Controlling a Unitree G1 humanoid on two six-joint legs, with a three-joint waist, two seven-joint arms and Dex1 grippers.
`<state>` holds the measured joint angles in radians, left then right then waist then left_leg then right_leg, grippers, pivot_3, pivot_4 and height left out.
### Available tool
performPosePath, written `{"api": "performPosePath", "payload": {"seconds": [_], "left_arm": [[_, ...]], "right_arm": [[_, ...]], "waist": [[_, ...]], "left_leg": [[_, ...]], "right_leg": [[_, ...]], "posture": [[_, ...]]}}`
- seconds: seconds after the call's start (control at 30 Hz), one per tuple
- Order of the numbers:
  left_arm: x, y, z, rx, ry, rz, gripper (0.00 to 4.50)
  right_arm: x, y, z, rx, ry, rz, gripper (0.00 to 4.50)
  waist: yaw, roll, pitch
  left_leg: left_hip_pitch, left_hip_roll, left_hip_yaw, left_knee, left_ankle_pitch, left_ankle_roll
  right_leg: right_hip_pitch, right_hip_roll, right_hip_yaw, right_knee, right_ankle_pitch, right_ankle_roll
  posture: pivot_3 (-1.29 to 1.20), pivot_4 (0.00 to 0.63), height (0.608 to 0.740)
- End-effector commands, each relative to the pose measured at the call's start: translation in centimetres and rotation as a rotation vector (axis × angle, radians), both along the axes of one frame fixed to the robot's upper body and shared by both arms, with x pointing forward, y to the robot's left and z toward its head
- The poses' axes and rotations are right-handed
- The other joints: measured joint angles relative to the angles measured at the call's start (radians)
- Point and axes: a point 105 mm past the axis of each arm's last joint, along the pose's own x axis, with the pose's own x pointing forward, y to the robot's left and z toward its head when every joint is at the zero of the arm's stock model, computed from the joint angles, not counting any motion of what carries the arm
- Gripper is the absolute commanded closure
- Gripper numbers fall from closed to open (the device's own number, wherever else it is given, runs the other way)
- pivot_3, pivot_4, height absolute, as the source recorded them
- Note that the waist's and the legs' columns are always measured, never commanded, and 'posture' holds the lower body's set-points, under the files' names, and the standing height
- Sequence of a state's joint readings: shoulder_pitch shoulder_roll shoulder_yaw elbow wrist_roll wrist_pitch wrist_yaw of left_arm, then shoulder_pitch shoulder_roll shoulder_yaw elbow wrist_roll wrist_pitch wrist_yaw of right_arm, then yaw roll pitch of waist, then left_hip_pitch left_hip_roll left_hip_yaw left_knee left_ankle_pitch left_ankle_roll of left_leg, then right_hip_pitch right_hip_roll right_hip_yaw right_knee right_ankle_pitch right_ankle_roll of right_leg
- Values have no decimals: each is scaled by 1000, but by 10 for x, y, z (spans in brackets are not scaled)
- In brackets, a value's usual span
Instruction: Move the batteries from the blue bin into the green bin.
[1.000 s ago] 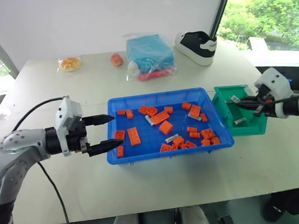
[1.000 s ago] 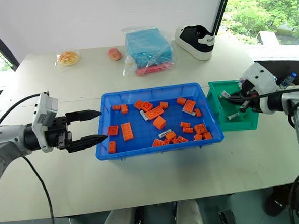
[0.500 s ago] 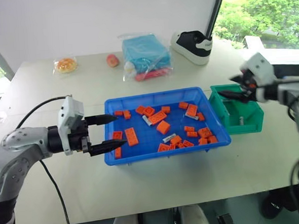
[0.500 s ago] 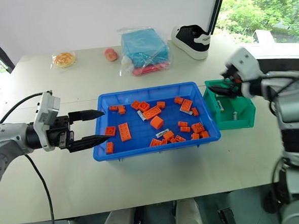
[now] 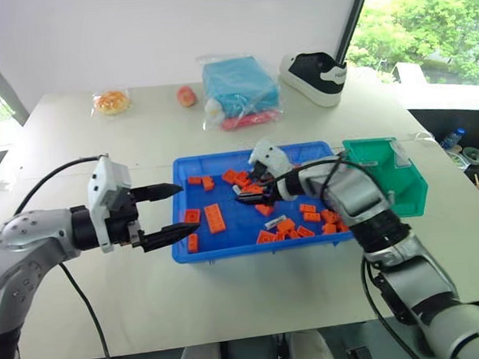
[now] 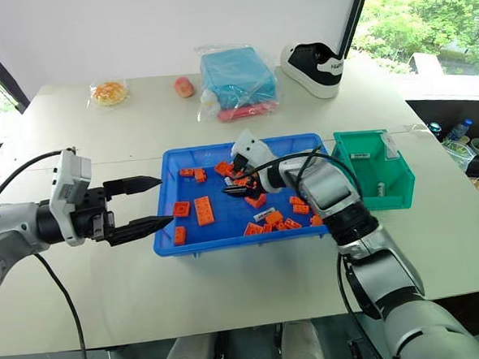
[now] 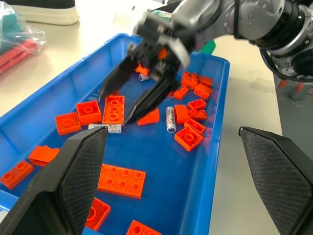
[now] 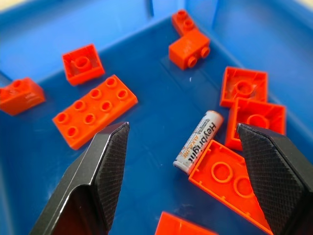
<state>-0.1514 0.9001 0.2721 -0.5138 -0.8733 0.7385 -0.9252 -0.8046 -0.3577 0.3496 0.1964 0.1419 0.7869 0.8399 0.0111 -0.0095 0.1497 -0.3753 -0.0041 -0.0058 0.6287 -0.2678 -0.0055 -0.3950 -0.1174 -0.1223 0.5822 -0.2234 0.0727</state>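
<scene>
Right gripper [image 6: 238,185] empty, jaws apart, above a battery [image 8: 198,141] in the blue bin [image 6: 168,233]; earlier it was at the green bin [image 6: 403,192].

Left gripper [image 6: 155,203] apart, empty.

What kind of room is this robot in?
Probably an office or lab room by a window: a big pale table holds sorting bins, a shoe and snacks, with trees outside.

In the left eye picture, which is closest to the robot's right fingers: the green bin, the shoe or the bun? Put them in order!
From the right gripper, over the blue bin:
1. Green bin, beside the blue bin's right end.
2. Shoe, at the table's far edge.
3. Bun, far-left corner.
</scene>
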Motion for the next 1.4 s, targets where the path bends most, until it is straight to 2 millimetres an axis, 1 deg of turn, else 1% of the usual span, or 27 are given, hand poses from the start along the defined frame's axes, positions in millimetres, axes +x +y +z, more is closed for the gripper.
{"api": "performPosePath", "payload": {"seconds": [0.03, 0.2, 0.3, 0.5, 0.6, 0.67, 0.73, 0.8, 0.93, 1.2, 1.33, 1.4], "left_arm": [[-2, 2, 12, 0, -57, 13, 0], [-3, 2, 12, -4, -61, 22, 0], [-3, 3, 11, -4, -63, 29, 0], [-4, 4, 8, -3, -61, 39, 0], [-4, 3, 7, -4, -60, 40, 0], [-3, 3, 7, -7, -63, 40, 0], [-3, 3, 8, -9, -65, 40, 0], [-2, 4, 7, -7, -65, 41, 0], [-1, 5, 7, -4, -67, 41, 0], [-1, 6, 8, 5, -71, 39, 0], [-1, 5, 8, 6, -72, 38, 0], [-1, 5, 8, 5, -73, 37, 0]], "right_arm": [[8, 10, 10, -2, -41, 13, 903], [14, 11, 3, -36, -41, 18, 903], [13, 11, 3, -42, -46, 34, 903], [4, 13, 14, -23, -76, 76, 903], [6, 15, 19, -36, -138, 85, 903], [7, 18, 26, -35, -170, 91, 903], [4, 22, 32, -15, -171, 102, 903], [0, 25, 33, -5, -160, 117, 903], [-6, 28, 28, -5, -133, 135, 903], [-8, 28, 6, -20, -68, 118, 903], [-4, 23, -5, -44, -48, 102, 903], [2, 18, -10, -61, -43, 78, 903]], "waist": [[-3, 0, 0], [-5, 0, 0], [-5, 0, 0], [-5, 0, 0], [-5, 0, 0], [-4, 0, 0], [-4, 0, 0], [-5, 0, 0], [-4, 0, 0], [-3, 0, 0], [-3, 0, 0], [-3, 0, 0]], "left_leg": [[0, 0, 0, 0, 0, 0], [1, 0, 0, 0, 0, 0], [0, 0, 0, 0, 0, 0], [1, 1, 0, -1, 0, 0], [1, 1, 0, -1, 0, 0], [1, 1, 0, 0, 0, 0], [0, 1, 0, 0, 0, 0], [0, 1, 0, -1, 0, 0], [1, 1, 0, -1, 0, 0], [1, 1, 0, -1, 0, 0], [1, 1, 0, -1, 0, 0], [1, 1, 0, -1, 0, 0]], "right_leg": [[0, 0, 0, 0, 0, 0], [1, 1, 0, 0, 1, 1], [1, 1, 0, 0, 0, 1], [0, 1, 0, 0, 0, 1], [0, 1, 0, 0, 0, 1], [0, 1, 0, 0, 0, 1], [0, 1, 0, 0, 0, 1], [0, 1, 0, 0, 0, 1], [0, 1, 0, 0, 0, 1], [-1, 1, 0, 0, 0, 1], [-1, 1, 0, 0, 0, 1], [-1, 1, 0, 0, 0, 0]], "posture": [[0, 150, 725], [0, 150, 725], [0, 150, 725], [0, 150, 725], [0, 150, 725], [0, 150, 725], [0, 150, 725], [0, 150, 725], [0, 150, 725], [0, 150, 725], [0, 150, 725], [0, 150, 725]]}}
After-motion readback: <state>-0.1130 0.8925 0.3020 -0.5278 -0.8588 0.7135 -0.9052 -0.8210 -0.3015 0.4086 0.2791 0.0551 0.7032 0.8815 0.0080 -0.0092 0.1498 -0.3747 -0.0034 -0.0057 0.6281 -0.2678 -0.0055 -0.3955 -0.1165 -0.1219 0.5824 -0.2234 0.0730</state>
